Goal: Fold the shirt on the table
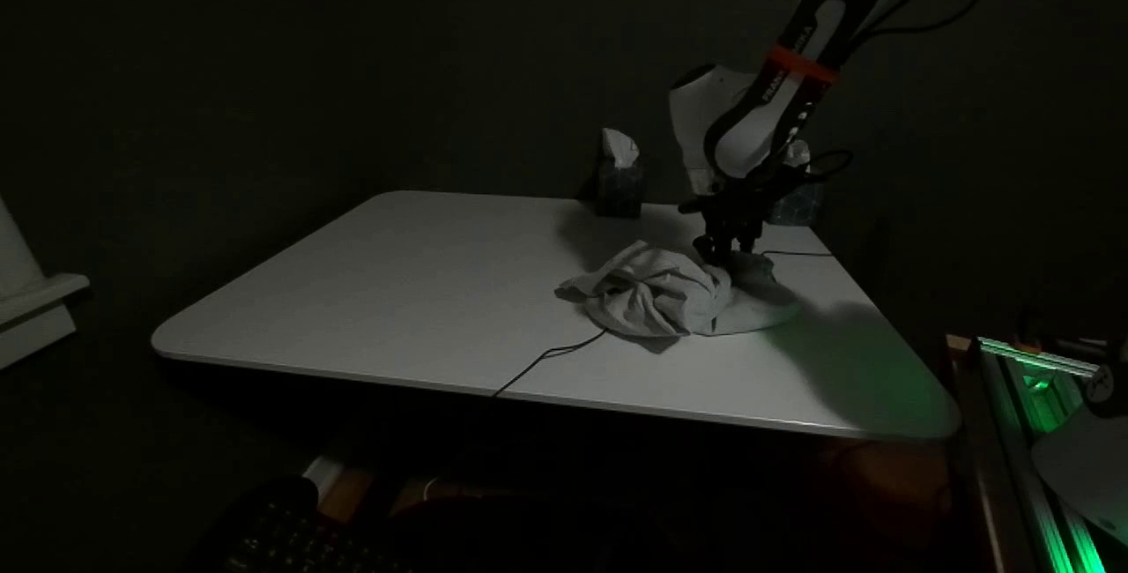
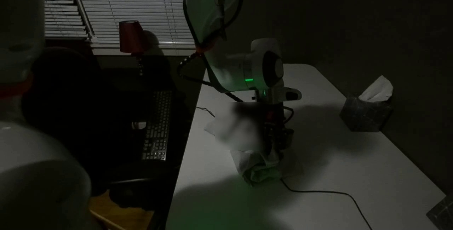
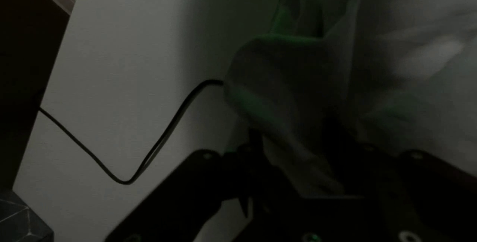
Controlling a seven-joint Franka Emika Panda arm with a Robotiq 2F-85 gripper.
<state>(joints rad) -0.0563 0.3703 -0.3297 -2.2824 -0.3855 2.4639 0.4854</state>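
A pale, crumpled shirt (image 1: 656, 291) lies bunched on the white table (image 1: 397, 291). It also shows in an exterior view (image 2: 256, 168), where a blurred patch hides part of it, and in the wrist view (image 3: 275, 70). My gripper (image 1: 731, 254) points down at the shirt, low over its edge; it also shows in an exterior view (image 2: 276, 148). In the wrist view the dark fingers of my gripper (image 3: 293, 129) stand apart, with a fold of the shirt between them. The deep shadow hides whether the fingertips touch the cloth.
A thin black cable (image 1: 546, 354) runs under the shirt and across the table; it also shows in the wrist view (image 3: 160, 141). Tissue boxes stand at the table's back edge, one near the middle (image 1: 619, 192) and one behind the gripper (image 1: 797, 205). The room is dark.
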